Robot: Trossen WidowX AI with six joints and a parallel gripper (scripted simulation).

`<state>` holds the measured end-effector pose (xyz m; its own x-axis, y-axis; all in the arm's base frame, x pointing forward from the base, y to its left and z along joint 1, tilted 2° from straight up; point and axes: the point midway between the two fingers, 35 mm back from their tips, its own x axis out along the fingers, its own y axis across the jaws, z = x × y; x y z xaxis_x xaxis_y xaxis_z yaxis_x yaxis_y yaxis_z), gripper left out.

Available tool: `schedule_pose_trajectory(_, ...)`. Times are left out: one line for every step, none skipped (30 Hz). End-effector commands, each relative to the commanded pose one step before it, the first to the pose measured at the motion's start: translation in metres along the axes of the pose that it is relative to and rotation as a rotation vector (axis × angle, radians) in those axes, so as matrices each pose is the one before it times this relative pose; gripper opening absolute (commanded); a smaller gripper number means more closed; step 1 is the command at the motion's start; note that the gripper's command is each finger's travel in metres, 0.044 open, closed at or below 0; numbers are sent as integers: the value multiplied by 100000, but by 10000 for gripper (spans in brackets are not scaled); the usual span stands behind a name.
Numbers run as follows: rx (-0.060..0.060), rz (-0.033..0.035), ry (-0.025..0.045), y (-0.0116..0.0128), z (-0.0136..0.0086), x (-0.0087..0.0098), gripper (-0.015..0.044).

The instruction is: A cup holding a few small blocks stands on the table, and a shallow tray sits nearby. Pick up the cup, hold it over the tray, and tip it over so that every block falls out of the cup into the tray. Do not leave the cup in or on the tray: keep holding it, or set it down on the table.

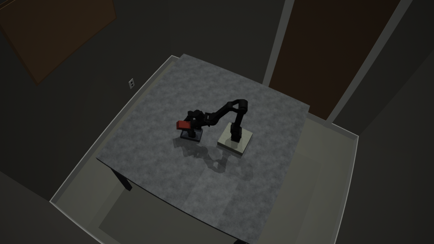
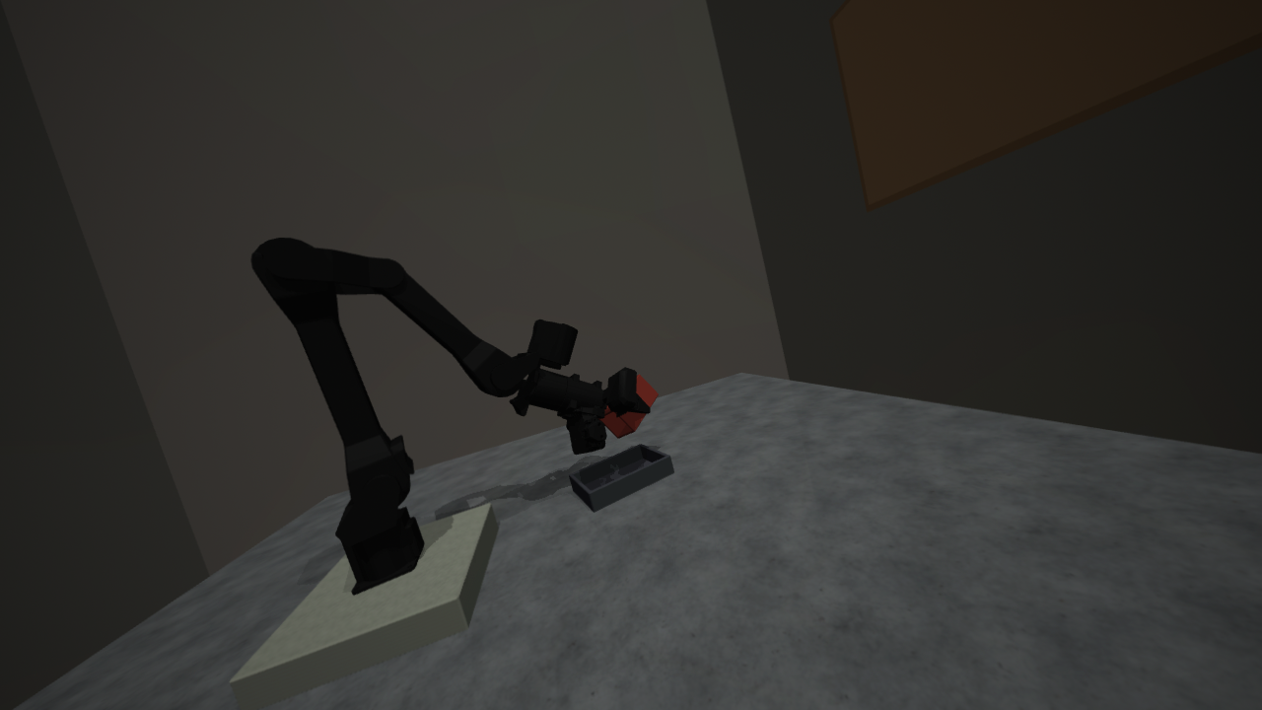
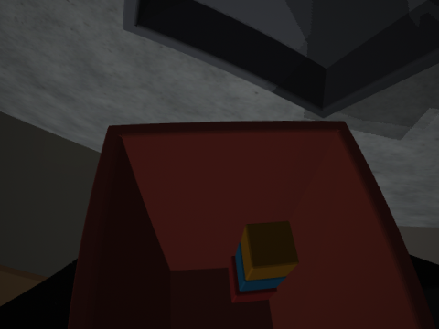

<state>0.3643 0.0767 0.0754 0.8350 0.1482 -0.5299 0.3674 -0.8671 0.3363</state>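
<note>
Exterior: red cup [image 1: 183, 124] [image 2: 647, 390] [image 3: 219, 183] tilts, its long axis slanted.

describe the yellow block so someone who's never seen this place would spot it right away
On the table, find the black arm. Its pincer grips a red cup. Inside, the yellow block tops the stack, above a blue one and a red one.

Tabletop [image 1: 230, 194] [image 2: 882, 547] [image 3: 59, 68]: mottled grey
Walls [image 1: 224, 33] [image 2: 441, 132]: dark, plain
Door [image 1: 327, 48]: brown, pale frame
Outlet [image 1: 131, 83]: white, on wall
Floor [image 1: 315, 157]: dull greyish
Light: dim, shadows on tabletop
</note>
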Motion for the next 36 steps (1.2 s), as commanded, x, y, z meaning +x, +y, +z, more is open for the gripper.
schedule_pose_trajectory(7951,645,193,94,-61,61,0)
schedule_pose_trajectory(2185,0,0,-4,5,14,0)
schedule_pose_trajectory(2185,0,0,-4,5,14,0)
schedule_pose_trajectory(2185,0,0,-4,5,14,0)
schedule_pose_trajectory(2185,0,0,-4,5,14,0)
schedule_pose_trajectory(2185,0,0,-4,5,14,0)
schedule_pose_trajectory(2185,0,0,-4,5,14,0)
schedule_pose_trajectory(2185,0,0,-4,5,14,0)
schedule_pose_trajectory(1812,0,0,-3,4,12,0)
schedule_pose_trajectory(1088,-1,0,-14,-3,7,0)
schedule_pose_trajectory(363,0,0,-5,-1,2,0)
schedule_pose_trajectory(0,0,0,0,0,0,0)
schedule_pose_trajectory(0,0,0,0,0,0,0)
schedule_pose_trajectory(0,0,0,0,0,0,0)
schedule_pose_trajectory(1,12,129,-1,0,8,0)
schedule_pose_trajectory(2,37,388,-2,-1,23,0)
schedule_pose_trajectory(3,62,646,-3,-1,36,0)
schedule_pose_trajectory(3,76,786,-3,-1,41,0)
schedule_pose_trajectory(3,77,787,-3,-1,38,0)
schedule_pose_trajectory(3,77,786,-3,0,34,0)
schedule_pose_trajectory(3,77,786,-3,0,31,0)
schedule_pose_trajectory(2,77,786,-3,0,28,0)
schedule_pose_trajectory(2,78,786,-2,0,24,0)
schedule_pose_trajectory(2,78,786,-2,0,21,0)
schedule_pose_trajectory(2,78,785,-2,0,18,0)
schedule_pose_trajectory(2,79,785,-2,-1,14,0)
schedule_pose_trajectory(1,79,785,-2,-1,11,0)
schedule_pose_trajectory(1,79,785,-2,-1,8,0)
schedule_pose_trajectory(1,79,785,-1,-2,4,0)
schedule_pose_trajectory(1,80,784,-1,-2,1,0)
schedule_pose_trajectory(1,80,784,-1,-3,-2,0)
schedule_pose_trajectory(0,80,784,-1,-3,-5,0)
schedule_pose_trajectory(0,81,784,0,-4,-9,0)
schedule_pose_trajectory(0,81,784,0,-4,-12,0)
schedule_pose_trajectory(0,81,783,0,-5,-15,0)
schedule_pose_trajectory(0,81,783,0,-6,-18,0)
